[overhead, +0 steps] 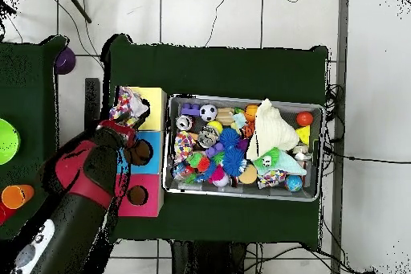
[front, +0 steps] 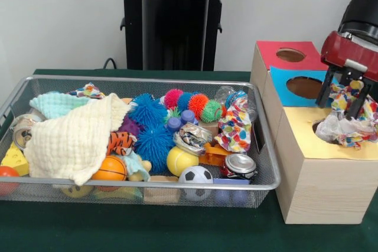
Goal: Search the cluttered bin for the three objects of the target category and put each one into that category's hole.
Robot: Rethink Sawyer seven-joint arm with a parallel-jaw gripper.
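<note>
Plastic bag resting at the yellow hole

The desk [front: 59,228] carries the wire bin [front: 147,186] of clutter; at its 3 o'clock side in the front view stands the row of wooden boxes [front: 319,187], topped red, blue and yellow. Over the yellow-topped box [front: 307,131] hangs the tool [front: 345,95], its fingers set wide apart around a crinkled plastic bag with coloured dots [front: 345,128]. The bag rests on the box below the tool, at 6 o'clock, long axis upright, its lower end bunched in the yellow hole [front: 322,127]. A similar dotted bag [front: 235,128] lies in the bin, near its 3 o'clock wall. The release is done; the bag may snag the rim.
</note>
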